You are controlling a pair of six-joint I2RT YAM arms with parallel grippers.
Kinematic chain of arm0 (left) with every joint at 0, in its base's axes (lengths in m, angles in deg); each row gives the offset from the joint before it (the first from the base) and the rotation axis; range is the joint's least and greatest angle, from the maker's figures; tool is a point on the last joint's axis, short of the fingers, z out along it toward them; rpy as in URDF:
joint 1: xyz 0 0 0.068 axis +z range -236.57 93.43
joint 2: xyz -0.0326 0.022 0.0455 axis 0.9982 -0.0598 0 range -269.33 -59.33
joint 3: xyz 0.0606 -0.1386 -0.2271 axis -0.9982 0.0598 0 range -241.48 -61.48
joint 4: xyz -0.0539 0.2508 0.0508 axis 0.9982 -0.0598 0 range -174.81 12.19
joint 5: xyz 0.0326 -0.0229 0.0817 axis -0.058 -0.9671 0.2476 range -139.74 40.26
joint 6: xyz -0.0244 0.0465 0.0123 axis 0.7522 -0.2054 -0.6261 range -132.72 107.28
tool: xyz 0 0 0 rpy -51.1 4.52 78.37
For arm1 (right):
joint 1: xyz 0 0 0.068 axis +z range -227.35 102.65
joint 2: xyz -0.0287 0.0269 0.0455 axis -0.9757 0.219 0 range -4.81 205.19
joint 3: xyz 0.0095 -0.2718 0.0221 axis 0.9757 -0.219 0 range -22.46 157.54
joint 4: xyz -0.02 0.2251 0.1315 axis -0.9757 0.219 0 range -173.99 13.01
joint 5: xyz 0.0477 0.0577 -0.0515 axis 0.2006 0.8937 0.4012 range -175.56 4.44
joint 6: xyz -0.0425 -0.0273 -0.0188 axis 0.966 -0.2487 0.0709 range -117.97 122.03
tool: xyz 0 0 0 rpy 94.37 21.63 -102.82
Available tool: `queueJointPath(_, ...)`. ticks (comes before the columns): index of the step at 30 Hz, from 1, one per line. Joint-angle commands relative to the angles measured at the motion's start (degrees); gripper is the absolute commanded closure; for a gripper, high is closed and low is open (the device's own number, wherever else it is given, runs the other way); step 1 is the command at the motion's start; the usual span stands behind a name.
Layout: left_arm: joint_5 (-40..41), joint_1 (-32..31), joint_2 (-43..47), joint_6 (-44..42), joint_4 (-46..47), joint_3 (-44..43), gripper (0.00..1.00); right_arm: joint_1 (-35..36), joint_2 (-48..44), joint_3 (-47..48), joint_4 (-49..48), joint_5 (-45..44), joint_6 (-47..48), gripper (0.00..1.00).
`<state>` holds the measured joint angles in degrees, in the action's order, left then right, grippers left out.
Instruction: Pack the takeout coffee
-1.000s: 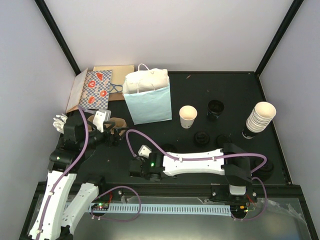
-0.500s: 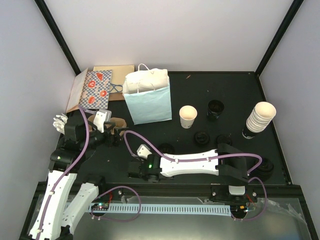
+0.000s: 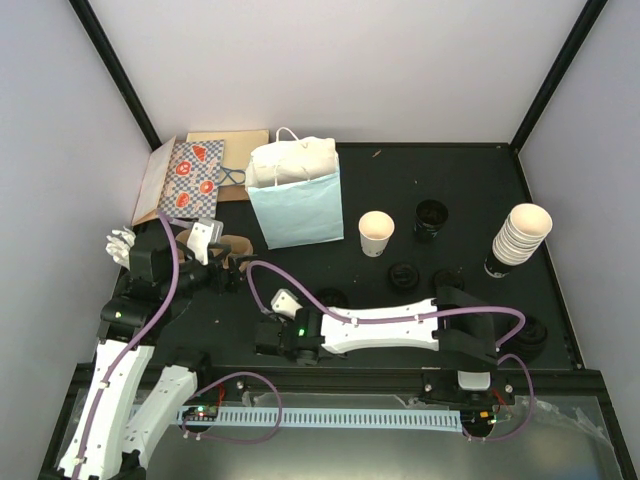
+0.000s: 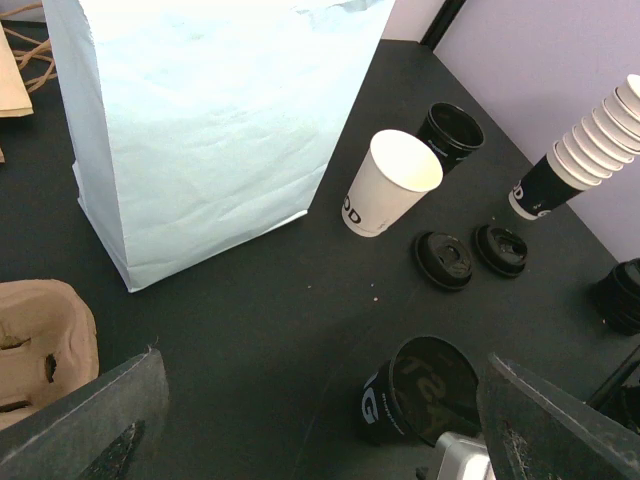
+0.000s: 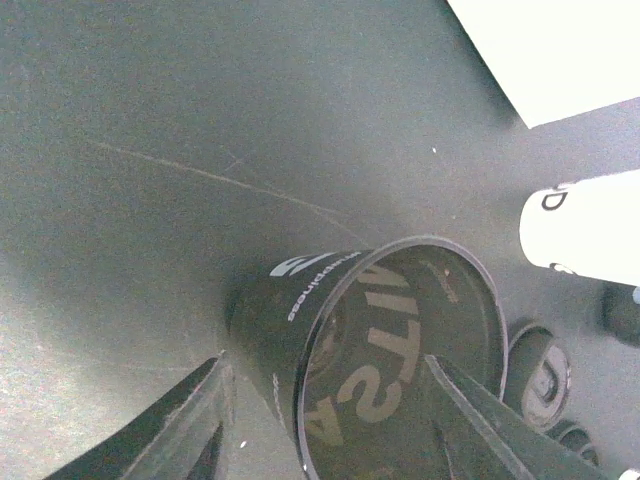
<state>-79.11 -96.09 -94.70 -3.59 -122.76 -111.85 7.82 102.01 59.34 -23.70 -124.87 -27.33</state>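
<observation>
The white cup (image 3: 376,233) stands upright and unlidded on the bench (image 3: 470,190), just right of the light blue bag (image 3: 297,205). Loose black lids (image 3: 403,272) lie near it. Right pincer (image 5: 325,362): fingers apart, straddling one wall of an open black cup (image 5: 390,350), with a gap showing at one side. Judged a release; it should withdraw straight up, clear of the rim, lest the cup tip. Left pincer (image 4: 322,358): wide apart, empty.
</observation>
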Motion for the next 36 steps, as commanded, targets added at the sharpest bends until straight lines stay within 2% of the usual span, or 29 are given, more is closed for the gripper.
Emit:
queueJointPath(1, 0.12, -0.24, -0.39, -0.16, -0.12, -1.28, 0.13, 0.28, -3.73, 0.23, -0.95, 0.85, 0.67, 0.4)
queueJointPath(4, 0.05, -0.24, -0.43, -0.19, -0.33, -1.31, 0.13, 0.33, -5.61, 0.75, -1.08, 2.65, 1.82, 0.24)
queueJointPath(7, 0.02, -0.29, -0.44, -0.16, -0.41, -1.34, 0.13, 0.26, -7.61, 1.12, -1.19, 4.76, 3.66, 0.02)
queueJointPath(8, 0.01, -0.3, -0.45, -0.12, -0.41, -1.32, 0.13, 0.14, -8.01, 1.27, -1.1, 5.51, 4.56, 0.0)
queueJointPath(15, 0.01, -0.26, -0.18, 0.1, -0.79, -1.48, 0.13, -1.24, -11.46, 2.02, 0.47, 8.4, 9.05, 0.0)
queueJointPath(21, 0.02, -0.24, -0.04, 0.25, -1.03, -1.8, 0.13, -6.41, -17.26, 1.74, 0.3, 11.38, 10.63, 0.0)
queueJointPath(26, -0.35, -0.28, -0.05, 0.85, -0.81, -1.53, 0.13, -16.49, -23.24, -1.25, 0.35, 18.34, 7.82, 0.0)
queueJointPath(31, -2.18, -0.24, 0.27, 2.48, 0.49, 0.41, 0.13, -27.51, -32.71, -10.41, -3.62, 25.33, 3.73, 0.0)
queueJointPath(36, -6.39, -0.34, 0.75, 6.74, 4.17, 4.29, 0.13, -36.09, -37.84, -19.36, -5.79, 27.83, 1.38, 0.0)
